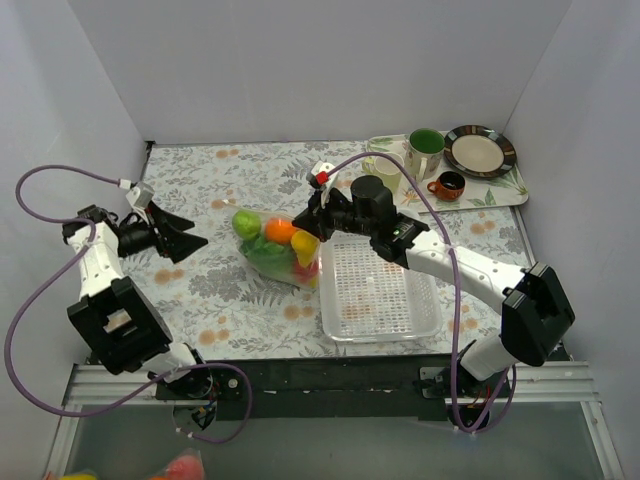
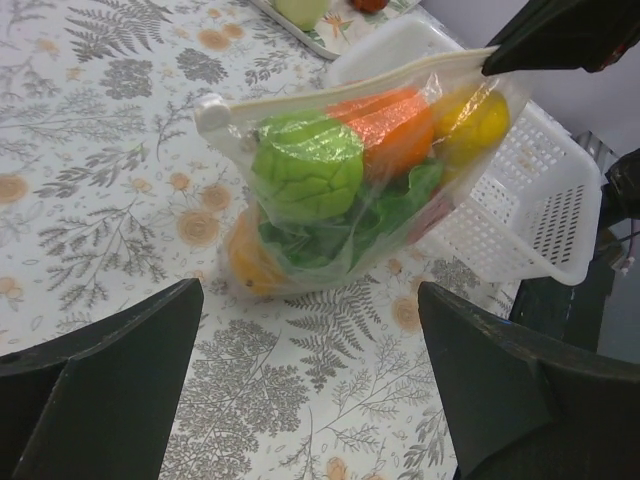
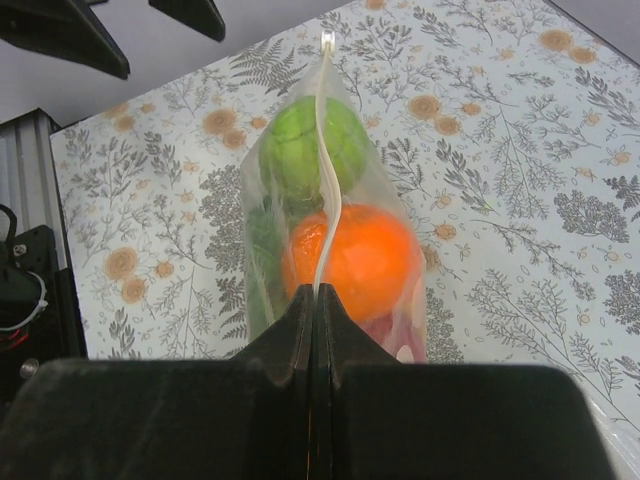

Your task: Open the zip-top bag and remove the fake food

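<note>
The zip-top bag [image 1: 277,249] stands upright on the floral cloth, left of the basket, its white zip strip on top. Through the clear plastic I see fake food: a green lime [image 2: 306,177], an orange [image 3: 352,262], a yellow lemon [image 2: 478,122], green lettuce [image 2: 385,215]. My right gripper [image 3: 317,292] is shut on the right end of the bag's zip strip [image 3: 325,170] and holds it up; it also shows in the top view [image 1: 317,208]. My left gripper [image 1: 190,232] is open and empty, a little left of the bag, with the bag [image 2: 360,170] ahead between its fingers.
A white perforated basket [image 1: 380,288] stands right of the bag, under my right arm. A tray [image 1: 505,190] at the back right holds a green cup [image 1: 424,150], a plate [image 1: 480,150] and a small brown cup [image 1: 447,185]. White walls enclose the table.
</note>
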You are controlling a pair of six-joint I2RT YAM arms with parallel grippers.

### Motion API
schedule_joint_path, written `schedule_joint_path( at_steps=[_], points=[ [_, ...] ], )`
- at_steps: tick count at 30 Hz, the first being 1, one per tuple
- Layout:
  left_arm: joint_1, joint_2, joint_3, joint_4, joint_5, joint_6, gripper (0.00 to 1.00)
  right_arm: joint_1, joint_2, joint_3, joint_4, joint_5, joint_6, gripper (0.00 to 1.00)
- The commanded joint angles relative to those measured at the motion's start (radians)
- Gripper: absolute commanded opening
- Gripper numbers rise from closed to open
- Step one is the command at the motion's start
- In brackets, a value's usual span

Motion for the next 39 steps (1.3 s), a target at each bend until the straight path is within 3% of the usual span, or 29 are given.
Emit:
schedule_joint_path(
  at_steps=[1, 4, 9, 31, 35, 39],
  points=[
    [0.001, 0.018, -0.132, -0.008, 0.402, 0.213, 0.88, 0.002, -0.061, 0.005, 0.069, -0.055, 0.035, 0.01],
    [-0.033, 0.096, -0.122, -0.055, 0.409, 0.332, 0.88, 0.004, -0.073, 0.013, 0.069, -0.085, 0.06, 0.01],
    [-0.064, 0.173, -0.096, -0.054, 0.412, 0.397, 0.88, 0.007, -0.097, 0.01, 0.08, -0.131, 0.098, 0.01],
    [-0.171, 0.182, 0.05, -0.054, 0.415, 0.35, 0.86, 0.051, -0.067, 0.051, 0.174, -0.22, 0.219, 0.01],
    [-0.193, 0.182, 0.074, -0.052, 0.415, 0.338, 0.77, 0.056, -0.061, 0.028, 0.196, -0.24, 0.236, 0.01],
    [-0.228, 0.166, 0.094, -0.016, 0.415, 0.29, 0.55, 0.056, -0.063, 0.005, 0.203, -0.232, 0.238, 0.01]
  ],
)
